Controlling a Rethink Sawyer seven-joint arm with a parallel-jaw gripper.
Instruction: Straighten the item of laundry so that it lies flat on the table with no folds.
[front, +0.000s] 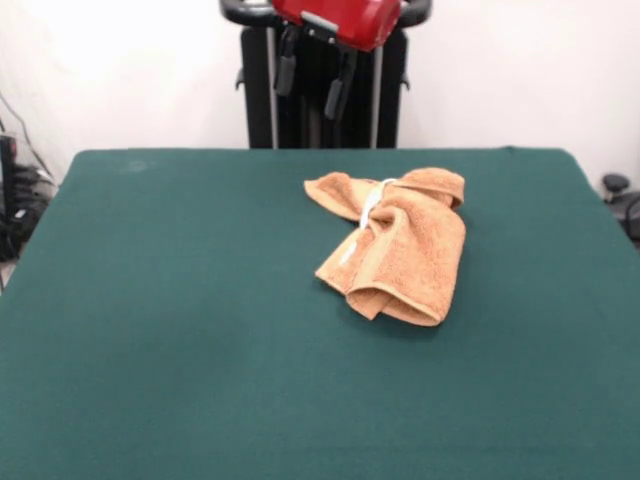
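Observation:
The orange-tan towel lies crumpled and folded over itself on the dark green table, right of centre and toward the far side. A white tag runs across its upper fold. My gripper hangs at the top of the front view, above the table's far edge and well clear of the towel. Its two black fingers stand apart and hold nothing.
The black pedestal stands behind the table's far edge. Cables and dark gear sit off the left edge, and a black object off the right edge. Bare green cloth spreads to the left and in front of the towel.

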